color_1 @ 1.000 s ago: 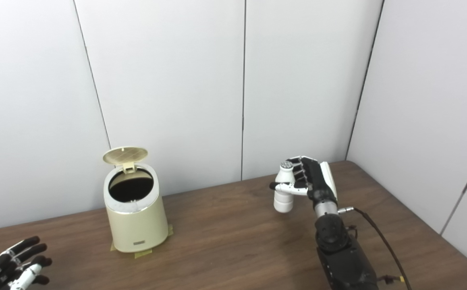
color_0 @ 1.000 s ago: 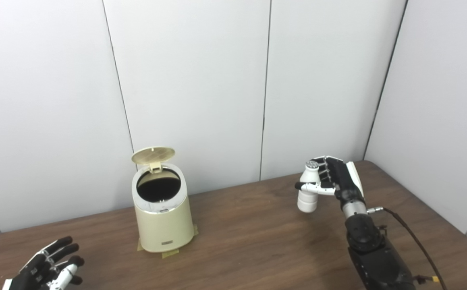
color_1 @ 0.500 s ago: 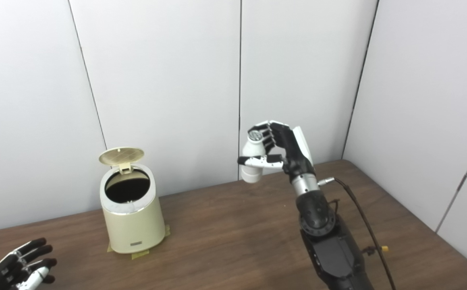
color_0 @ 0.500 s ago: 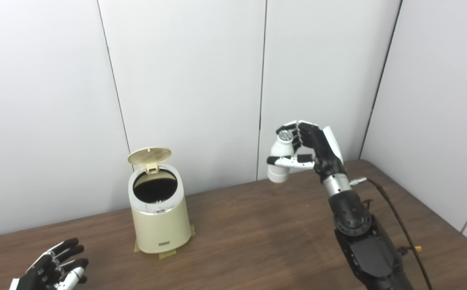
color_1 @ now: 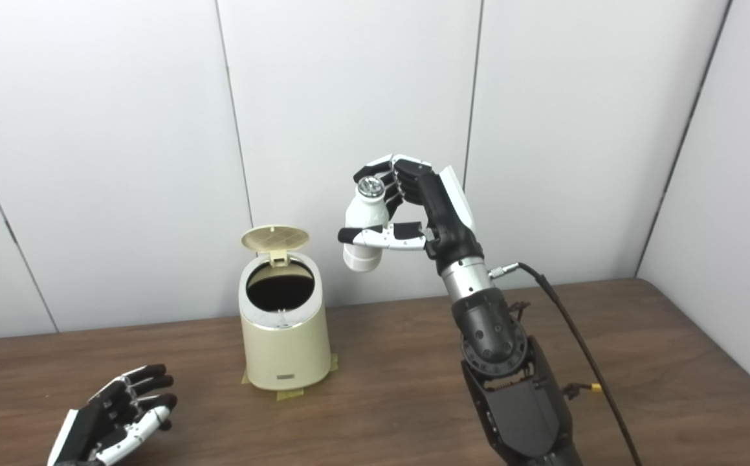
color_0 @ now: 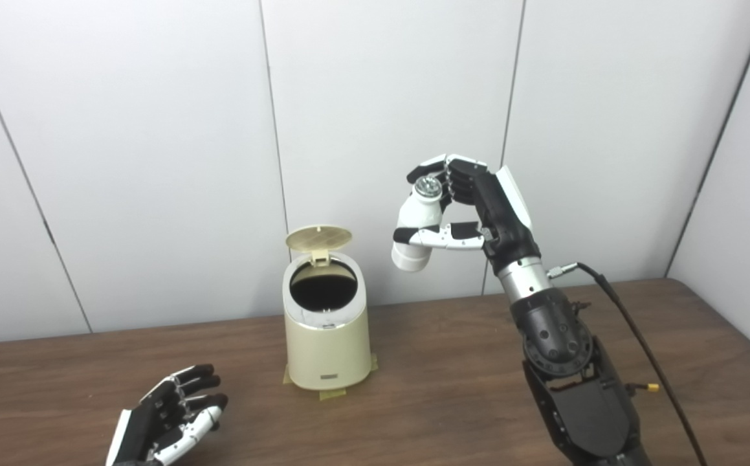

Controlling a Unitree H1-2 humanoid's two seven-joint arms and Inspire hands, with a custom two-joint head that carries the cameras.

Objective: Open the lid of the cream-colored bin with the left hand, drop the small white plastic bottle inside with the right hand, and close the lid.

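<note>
Your right hand (color_0: 472,207), clamped on the small white plastic bottle (color_0: 417,226), has risen closer to the open cream-colored bin (color_0: 327,330); your left hand (color_0: 167,417) stays spread, empty, beside it.

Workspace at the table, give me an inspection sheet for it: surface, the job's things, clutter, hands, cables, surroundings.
Surface: brown wooden table, bare apart from the bin and the hands.
Job's things: cream bin upright on tape patches, lid swung up, dark opening showing. Small white bottle held in the air, up and to the right of the opening, not yet over it.
Clutter: nothing seen.
Hands: right hand raised, fingers closed around the bottle. Left hand low near the table's front edge, open, holding nothing.
Cables: black cable running from the right wrist down along the arm.
Surroundings: plain white wall panels behind and to the right.
</note>
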